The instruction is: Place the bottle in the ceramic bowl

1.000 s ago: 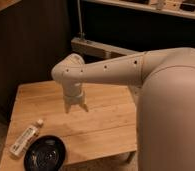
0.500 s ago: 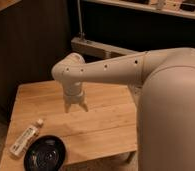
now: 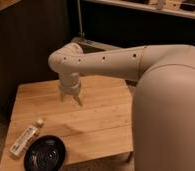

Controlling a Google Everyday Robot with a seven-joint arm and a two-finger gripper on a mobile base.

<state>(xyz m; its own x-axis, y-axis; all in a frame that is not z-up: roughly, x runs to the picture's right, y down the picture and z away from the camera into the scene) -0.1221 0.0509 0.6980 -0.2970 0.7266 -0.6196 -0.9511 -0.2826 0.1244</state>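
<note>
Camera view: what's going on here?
One robot arm, nothing picked up yet. The gripper hangs open and empty above the middle of the wooden table. The bottle lies on its side near the table's lower-left corner in the view, close beside the ceramic bowl, not in it.

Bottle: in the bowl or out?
Out. The bottle lies flat on the table beside the ceramic bowl; the gripper hangs open over mid-table, holding nothing.
</note>
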